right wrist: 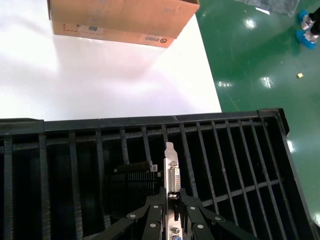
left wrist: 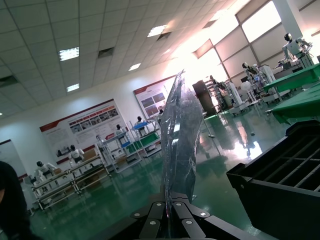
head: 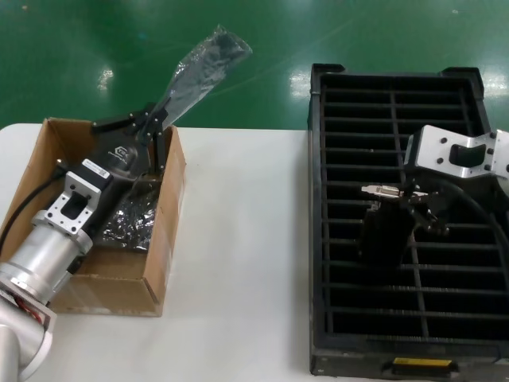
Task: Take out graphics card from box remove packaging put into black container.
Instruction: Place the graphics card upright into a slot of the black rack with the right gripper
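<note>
Graphics card (right wrist: 171,182), one, clamped in right hand (right wrist: 171,210); bag (head: 199,68) perhaps empty.

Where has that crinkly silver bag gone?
In the head view, the packaging is pinched in the left gripper, sticking up above the box's far edge at the table's left.

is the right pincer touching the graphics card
Touching. The right wrist view shows the right pincer shut on the graphics card by its silver bracket, over the black container.

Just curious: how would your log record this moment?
left gripper: holds bag over box | right gripper: holds card over tray
</note>
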You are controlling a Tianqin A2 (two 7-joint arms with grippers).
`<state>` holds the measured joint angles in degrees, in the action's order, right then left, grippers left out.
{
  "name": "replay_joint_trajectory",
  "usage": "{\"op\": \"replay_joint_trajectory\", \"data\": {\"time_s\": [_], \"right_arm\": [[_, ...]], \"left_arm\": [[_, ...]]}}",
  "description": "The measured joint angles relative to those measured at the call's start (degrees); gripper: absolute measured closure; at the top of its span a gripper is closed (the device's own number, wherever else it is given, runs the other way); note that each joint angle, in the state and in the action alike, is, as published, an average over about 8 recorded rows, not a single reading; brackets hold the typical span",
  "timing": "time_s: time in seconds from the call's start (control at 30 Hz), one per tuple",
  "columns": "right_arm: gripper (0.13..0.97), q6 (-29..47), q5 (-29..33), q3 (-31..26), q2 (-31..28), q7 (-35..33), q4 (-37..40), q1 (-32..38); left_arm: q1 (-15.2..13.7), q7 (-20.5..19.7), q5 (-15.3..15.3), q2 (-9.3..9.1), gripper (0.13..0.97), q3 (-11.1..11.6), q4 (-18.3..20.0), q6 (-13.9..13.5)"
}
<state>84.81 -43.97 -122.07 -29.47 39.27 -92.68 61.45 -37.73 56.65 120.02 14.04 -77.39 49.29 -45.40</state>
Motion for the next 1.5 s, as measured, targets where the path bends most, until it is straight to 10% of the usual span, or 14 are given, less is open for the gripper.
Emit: {"op": "replay_joint_trajectory", "data": {"time_s": [1.5], "right_arm": [[0.918,-2.52,2.04,-3.27,5.04,-8.8,8.43,4.91]], "left_arm": [[-2.46,3.64,0.35,0.45,0.958,1.07,-7.94,-2.46]]}}
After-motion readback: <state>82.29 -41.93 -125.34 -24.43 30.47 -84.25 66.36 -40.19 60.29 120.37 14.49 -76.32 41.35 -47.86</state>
